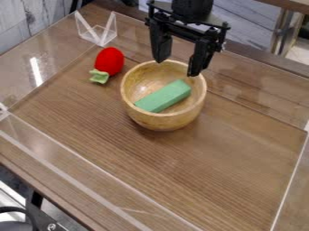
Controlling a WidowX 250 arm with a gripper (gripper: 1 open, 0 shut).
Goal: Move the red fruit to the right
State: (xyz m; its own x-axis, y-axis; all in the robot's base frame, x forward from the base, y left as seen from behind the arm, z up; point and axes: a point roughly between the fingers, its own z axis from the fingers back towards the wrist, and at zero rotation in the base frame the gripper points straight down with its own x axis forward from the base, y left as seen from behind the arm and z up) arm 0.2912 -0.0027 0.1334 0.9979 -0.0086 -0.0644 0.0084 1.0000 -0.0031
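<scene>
Nearest the lens, at the lower left corner, dark metal framing with a bolt or knob, partly out of focus. Above that, a wide tabletop [182, 180] of brown wood-grain laminate, long straight streaks running along its length, glossy enough to catch pale reflections toward the back. Fenced by low clear acrylic walls [295, 180], thin and transparent, edges showing as bright lines along the near left and the right side.

Further in, about mid-table, a round wooden bowl [164, 113], light tan, smooth, thick-rimmed, with a shallow hollow. Inside it, lying at a slant, a green block [163, 96], flat rectangular, matte, pale mint in colour.

Left of the bowl and a little farther back, close beside it, the red fruit [108, 60]: small, rounded, bright red, sitting on the table with a light green leafy piece at its lower left side. Much smaller than the bowl.

Directly over the bowl's far rim, the gripper [176, 56], black, angular, pointing down, fingers spread wide with nothing between them; right fingertip low near the rim, contact hard to judge.

Beyond, a folded clear plastic piece [94, 29] standing at the rear left, then blurred pale floor and furniture edges.
</scene>
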